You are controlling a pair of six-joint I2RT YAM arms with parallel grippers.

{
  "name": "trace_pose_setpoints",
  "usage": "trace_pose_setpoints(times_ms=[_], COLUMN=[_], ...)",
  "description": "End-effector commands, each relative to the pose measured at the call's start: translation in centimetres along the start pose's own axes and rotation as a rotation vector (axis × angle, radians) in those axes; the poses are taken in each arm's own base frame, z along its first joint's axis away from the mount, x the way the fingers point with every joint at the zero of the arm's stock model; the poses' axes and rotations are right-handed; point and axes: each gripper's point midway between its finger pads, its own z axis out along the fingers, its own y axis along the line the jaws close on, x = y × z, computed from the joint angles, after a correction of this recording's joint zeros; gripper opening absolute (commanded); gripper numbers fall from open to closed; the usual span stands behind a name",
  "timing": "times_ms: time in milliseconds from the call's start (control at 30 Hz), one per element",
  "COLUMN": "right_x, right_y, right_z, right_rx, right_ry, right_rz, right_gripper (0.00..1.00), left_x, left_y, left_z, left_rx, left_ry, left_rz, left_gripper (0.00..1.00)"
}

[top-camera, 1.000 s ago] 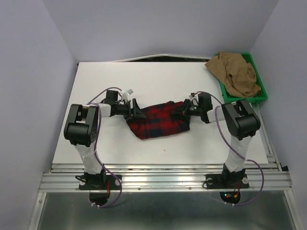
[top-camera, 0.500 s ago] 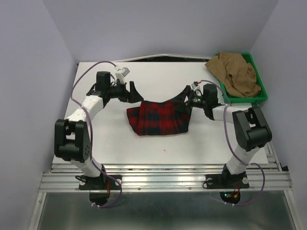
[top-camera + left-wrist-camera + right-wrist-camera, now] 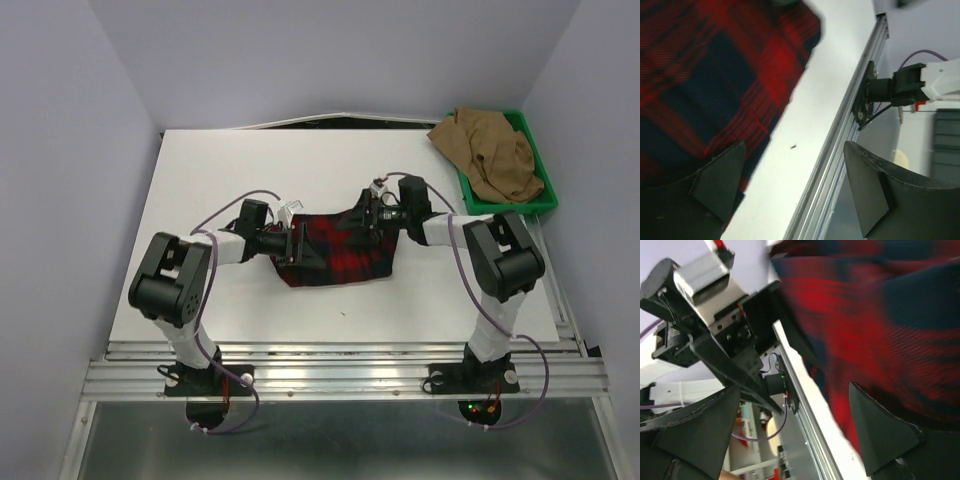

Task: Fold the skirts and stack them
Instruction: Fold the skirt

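Observation:
The red and navy plaid skirt [image 3: 345, 252] lies bunched in the middle of the white table [image 3: 240, 170]. My left gripper [image 3: 300, 246] is open at its left end; in the left wrist view the gripper [image 3: 795, 187] frames the skirt's edge, bare table and part of the rail, with the plaid skirt [image 3: 705, 85] beside its left finger. My right gripper [image 3: 368, 214] is open at the skirt's back right edge; in the right wrist view the gripper [image 3: 790, 435] holds nothing, with the plaid skirt [image 3: 880, 325] over its right finger. The tan skirt [image 3: 495, 155] lies crumpled in the green tray [image 3: 541, 160].
The green tray stands at the table's back right corner, with the tan cloth spilling over its left rim. An aluminium rail [image 3: 340, 350] runs along the near edge. Lilac walls enclose the table on three sides. The left gripper's body [image 3: 715, 325] fills the right wrist view's left side.
Both grippers have opened. The left arm swung out to the back left and returned to the skirt's left end. The right gripper moved left along the skirt's back edge.

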Motion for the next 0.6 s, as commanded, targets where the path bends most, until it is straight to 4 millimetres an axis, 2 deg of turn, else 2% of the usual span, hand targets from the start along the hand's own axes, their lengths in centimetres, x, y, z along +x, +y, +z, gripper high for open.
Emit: trace_pose_setpoints(times_ms=[0, 100, 133, 200, 267, 333, 367, 400, 500, 533, 567], right_x=[1.9, 1.7, 1.8, 1.5, 0.9, -0.1, -0.6, -1.4, -3.6, -4.0, -4.6], right_y=[-5.8, -9.4, -9.9, -10.4, -9.9, -7.2, -6.0, -4.1, 1.3, 2.3, 3.3], right_z=[0.7, 0.7, 0.8, 0.7, 0.8, 0.5, 0.3, 0.1, -0.7, -0.9, -1.0], right_rx=[0.055, 0.100, 0.107, 0.112, 0.095, 0.044, 0.024, -0.019, -0.108, -0.124, -0.137], right_ry=[0.062, 0.050, 0.052, 0.045, 0.046, 0.037, 0.029, 0.024, -0.005, -0.013, -0.029], right_rz=[0.137, 0.213, 0.220, 0.236, 0.222, 0.186, 0.175, 0.158, 0.078, 0.055, 0.022], right_gripper=[0.92, 0.90, 0.89, 0.88, 0.82, 0.79, 0.79, 0.79, 0.79, 0.79, 0.79], left_x=[-0.2, -0.2, -0.3, -0.8, -1.6, -2.4, -2.6, -3.0, -4.1, -4.4, -5.8], left_y=[4.5, 9.0, 9.8, 10.9, 10.8, 9.3, 7.9, 5.7, 1.1, -0.1, -1.2], left_z=[0.5, -0.2, -0.5, -1.2, -1.4, -1.6, -1.7, -1.7, -2.1, -2.1, -2.3], left_rx=[-0.048, -0.150, -0.174, -0.204, -0.202, -0.176, -0.136, -0.105, -0.045, -0.027, -0.015], left_ry=[-0.022, -0.039, -0.046, -0.061, -0.070, -0.065, -0.047, -0.039, -0.039, -0.043, -0.074], left_rz=[-0.151, -0.260, -0.266, -0.284, -0.249, -0.189, -0.135, -0.060, 0.099, 0.123, 0.145], left_gripper=[0.91, 0.89, 0.89, 0.88, 0.87, 0.87, 0.86, 0.87, 0.88, 0.88, 0.88])
